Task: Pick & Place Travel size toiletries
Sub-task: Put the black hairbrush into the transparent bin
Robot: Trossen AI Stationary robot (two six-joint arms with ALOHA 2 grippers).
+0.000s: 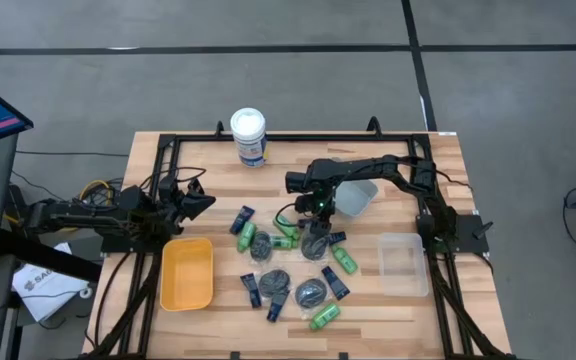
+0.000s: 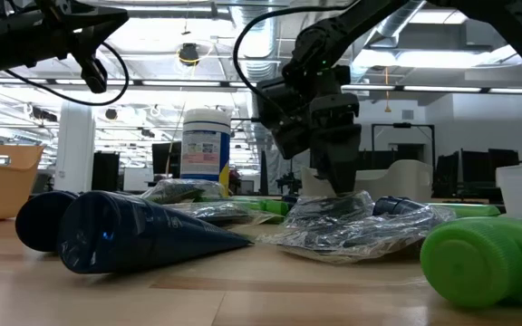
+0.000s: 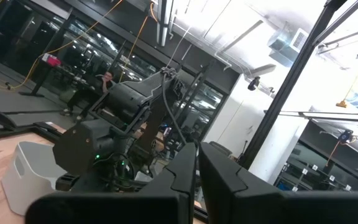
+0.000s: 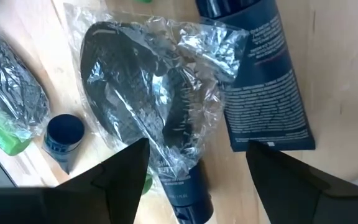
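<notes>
Crinkly clear plastic wraps the oval dark grey pad (image 4: 143, 115): light, slippery. My right gripper (image 4: 194, 171) hangs wide open, empty; I'd pinch across its body.

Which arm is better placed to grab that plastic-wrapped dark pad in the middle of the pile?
Right. The right gripper hangs open directly over the wrapped pad, while the left gripper is shut, off near the yellow tray.
</notes>
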